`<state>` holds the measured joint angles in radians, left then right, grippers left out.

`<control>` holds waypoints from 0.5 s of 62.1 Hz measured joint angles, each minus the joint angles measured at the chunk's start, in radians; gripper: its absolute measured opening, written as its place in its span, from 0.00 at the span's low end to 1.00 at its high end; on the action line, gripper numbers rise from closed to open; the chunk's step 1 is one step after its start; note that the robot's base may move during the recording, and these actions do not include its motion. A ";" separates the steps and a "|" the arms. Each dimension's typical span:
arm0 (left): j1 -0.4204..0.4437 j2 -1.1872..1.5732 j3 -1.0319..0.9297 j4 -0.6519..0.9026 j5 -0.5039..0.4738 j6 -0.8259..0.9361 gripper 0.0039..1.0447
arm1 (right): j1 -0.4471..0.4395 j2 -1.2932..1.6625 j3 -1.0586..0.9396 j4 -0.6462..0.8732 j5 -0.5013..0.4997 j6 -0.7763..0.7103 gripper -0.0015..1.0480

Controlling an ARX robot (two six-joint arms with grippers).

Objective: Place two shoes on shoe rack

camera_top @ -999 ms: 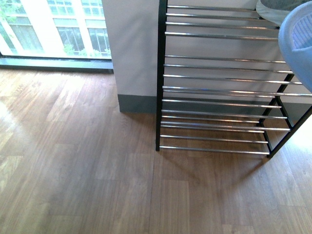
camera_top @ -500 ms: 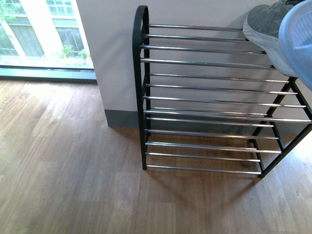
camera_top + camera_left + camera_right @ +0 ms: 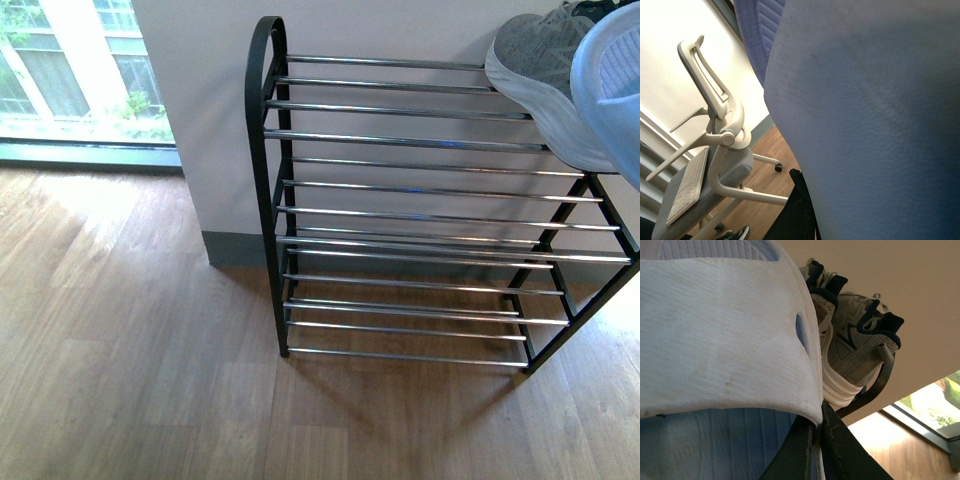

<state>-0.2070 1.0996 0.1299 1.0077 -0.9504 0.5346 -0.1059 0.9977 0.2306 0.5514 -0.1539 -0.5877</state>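
The shoe rack (image 3: 400, 190) with black frame and chrome bars stands against the wall. A grey knit sneaker (image 3: 540, 70) lies on its top tier at the right. A pale blue slide (image 3: 612, 80) shows at the right edge, held above that tier. In the right wrist view my right gripper (image 3: 817, 450) is shut on the slide's strap (image 3: 725, 335), with both grey sneakers (image 3: 855, 350) on the rack's top just beyond. In the left wrist view another pale blue slide (image 3: 875, 115) fills the picture; my left gripper (image 3: 800, 215) is shut on it, only one dark finger showing.
Wooden floor (image 3: 140, 360) spreads left of and before the rack. A window (image 3: 70, 70) sits at the far left by the wall. The left wrist view shows a white office chair (image 3: 715, 145) on the floor.
The front view has shifted: the rack now sits further left and lower in the picture, and more of the grey sneaker and top tier shows. The slide stays at the right edge.
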 joint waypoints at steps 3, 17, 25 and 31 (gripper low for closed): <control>0.000 0.000 0.000 0.000 0.000 0.000 0.01 | 0.000 0.000 0.000 0.000 0.000 0.000 0.01; 0.000 0.000 -0.001 0.000 -0.001 0.000 0.01 | 0.000 -0.002 0.000 0.000 0.000 0.000 0.01; -0.001 -0.001 0.000 0.000 0.000 0.000 0.01 | 0.000 -0.002 0.000 0.000 0.003 0.000 0.01; -0.001 0.000 0.000 0.000 0.000 0.000 0.01 | 0.000 -0.002 0.000 0.000 0.000 0.000 0.01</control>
<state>-0.2077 1.0992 0.1295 1.0077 -0.9504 0.5343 -0.1059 0.9958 0.2306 0.5514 -0.1539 -0.5877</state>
